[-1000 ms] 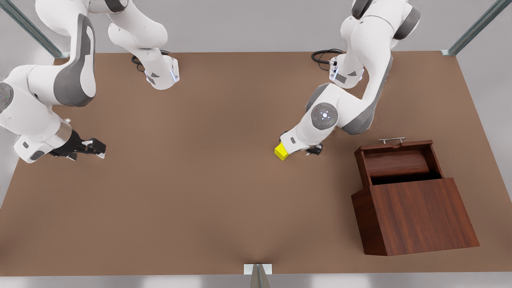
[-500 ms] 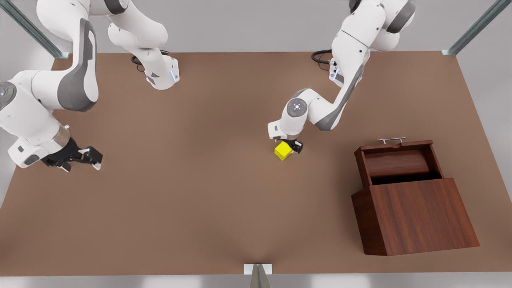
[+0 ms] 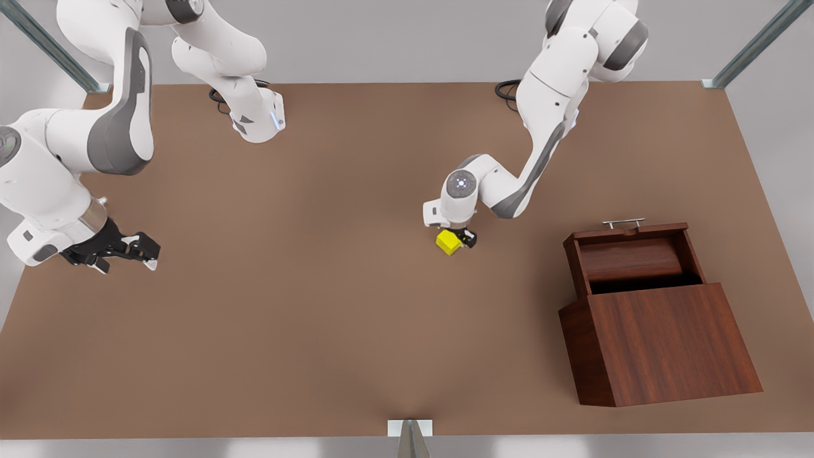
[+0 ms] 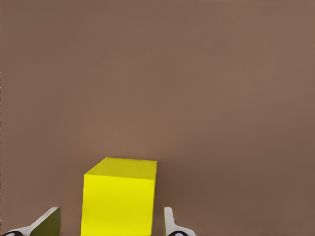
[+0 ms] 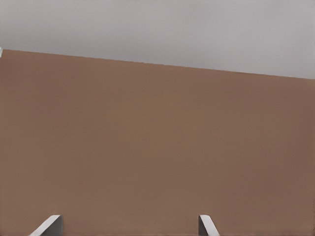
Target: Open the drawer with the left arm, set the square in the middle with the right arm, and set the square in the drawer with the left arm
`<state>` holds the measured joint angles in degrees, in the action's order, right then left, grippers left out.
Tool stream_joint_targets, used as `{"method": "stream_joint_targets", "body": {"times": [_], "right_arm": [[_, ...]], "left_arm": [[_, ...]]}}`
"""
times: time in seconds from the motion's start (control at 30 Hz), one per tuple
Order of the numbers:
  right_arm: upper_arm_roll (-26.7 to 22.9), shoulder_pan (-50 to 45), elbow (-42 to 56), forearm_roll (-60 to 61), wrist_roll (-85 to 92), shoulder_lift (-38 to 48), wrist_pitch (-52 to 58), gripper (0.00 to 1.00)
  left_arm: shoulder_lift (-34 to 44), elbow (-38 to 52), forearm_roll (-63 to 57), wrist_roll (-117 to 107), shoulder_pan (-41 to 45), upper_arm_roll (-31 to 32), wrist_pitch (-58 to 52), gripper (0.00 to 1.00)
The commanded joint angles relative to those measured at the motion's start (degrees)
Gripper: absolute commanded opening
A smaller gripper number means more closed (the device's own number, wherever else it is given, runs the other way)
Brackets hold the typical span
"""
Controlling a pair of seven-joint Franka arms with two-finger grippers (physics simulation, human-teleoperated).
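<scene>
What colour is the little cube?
Bright yellow. The cube shows best in the left wrist view.

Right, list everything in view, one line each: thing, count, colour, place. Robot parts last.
cube: one, bright yellow, on the table near its middle, between the left gripper's fingers.
cabinet: one, dark reddish-brown wood, on the front view's right.
drawer: one, same wood, pulled open at the cabinet's far end, silver bar handle.
table: one, matte brown, under everything.
frame posts: grey metal, at the table's far corners.
left gripper: one, black with pale fingertips, open around the cube; fingers beside it with gaps.
right gripper: one, black, open, waiting over the table at the front view's left.
</scene>
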<state>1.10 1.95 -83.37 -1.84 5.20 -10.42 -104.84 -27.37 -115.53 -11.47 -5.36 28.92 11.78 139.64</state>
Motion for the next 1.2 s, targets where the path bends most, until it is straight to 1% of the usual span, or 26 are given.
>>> {"method": "stream_joint_targets", "body": {"times": [0.0, 0.1, 0.37, 0.4, 0.43, 0.5, 0.57, 0.67, 0.73, 0.8, 0.9, 0.97, 1.07, 1.1, 1.13, 1.17], "right_arm": [[-0.05, 0.07, 0.05, -0.01, 0.08, 0.13, 0.34, 1.0], [-0.05, -0.1, 0.05, -1.24, -0.01, 0.31, 0.87, 1.0], [-0.05, -0.19, 0.49, -1.24, 0.17, -0.13, 0.69, 1.0], [-0.05, -0.1, 0.93, -1.15, -0.1, -0.13, 0.87, 1.0], [-0.05, -0.1, 0.93, -1.24, -0.19, -0.13, 0.96, 1.0], [-0.22, 0.33, 0.93, -1.24, -0.1, 0.22, 1.05, 1.0], [-0.22, 0.16, 0.93, -1.24, -0.1, 0.22, 1.05, 1.0], [-0.31, 0.34, 1.37, -1.24, -0.1, 1.27, 1.22, 1.0], [-0.49, 0.42, 1.81, -1.24, -0.01, 2.16, 3.77, 1.0], [-1.36, 0.42, 1.72, -1.24, 0.08, 1.98, 4.03, 1.0], [-1.36, 0.42, 1.63, -1.24, 0.08, 1.8, 4.03, 1.0], [-1.36, 0.34, 1.63, -1.24, -0.01, 1.54, 3.95, 1.0], [-1.36, 0.42, 1.63, -1.15, -0.01, 1.45, 3.59, 1.0], [-1.36, 0.42, 1.63, -1.15, -0.01, 1.45, 3.77, 1.0], [-1.36, 0.42, 1.63, -1.15, -0.01, 1.45, 3.95, 1.0], [-1.36, 0.34, 1.63, -1.15, -0.1, 1.45, 4.03, 1.0]], "left_arm": [[-0.31, -0.05, -1.1, -0.01, 0.0, 0.0, 0.1, 1.0], [-2.16, 0.04, -3.47, -0.62, 0.0, 0.0, 0.54, 1.0], [-4.36, 0.57, -4.44, -0.71, 0.0, -0.09, 0.81, 0.99], [-4.36, 0.57, -4.44, -0.8, 0.0, -0.09, 0.81, 0.88], [-4.36, 0.57, -4.44, -0.88, 0.0, -0.09, 0.81, 0.8], [-4.36, 0.57, -4.44, -0.97, 0.0, -0.18, 0.81, 0.72], [-4.36, 0.57, -4.44, -0.97, 0.0, -0.18, 0.81, 0.67], [-4.27, 0.57, -4.44, -0.97, 0.0, -0.18, 0.81, 0.65], [-4.09, 0.57, -4.44, -1.15, 0.0, -0.18, 0.63, 0.65], [-3.74, 0.74, -4.44, -1.24, -0.09, -0.18, 0.19, 0.65], [-3.39, 2.41, -4.44, -1.32, -0.09, -0.18, -1.65, 0.65], [-1.19, 5.84, -4.35, -1.15, -0.26, -0.09, -8.41, 0.67], [3.28, 7.95, -2.95, -0.71, -0.44, -0.26, -14.04, 0.68], [5.39, 8.3, -0.75, -0.09, -0.7, -0.35, -16.5, 0.68], [6.1, 10.32, 0.21, 0.61, -0.88, -0.35, -20.01, 0.68], [6.89, 13.48, 3.99, 5.0, -0.88, -1.93, -24.41, 0.69]]}}
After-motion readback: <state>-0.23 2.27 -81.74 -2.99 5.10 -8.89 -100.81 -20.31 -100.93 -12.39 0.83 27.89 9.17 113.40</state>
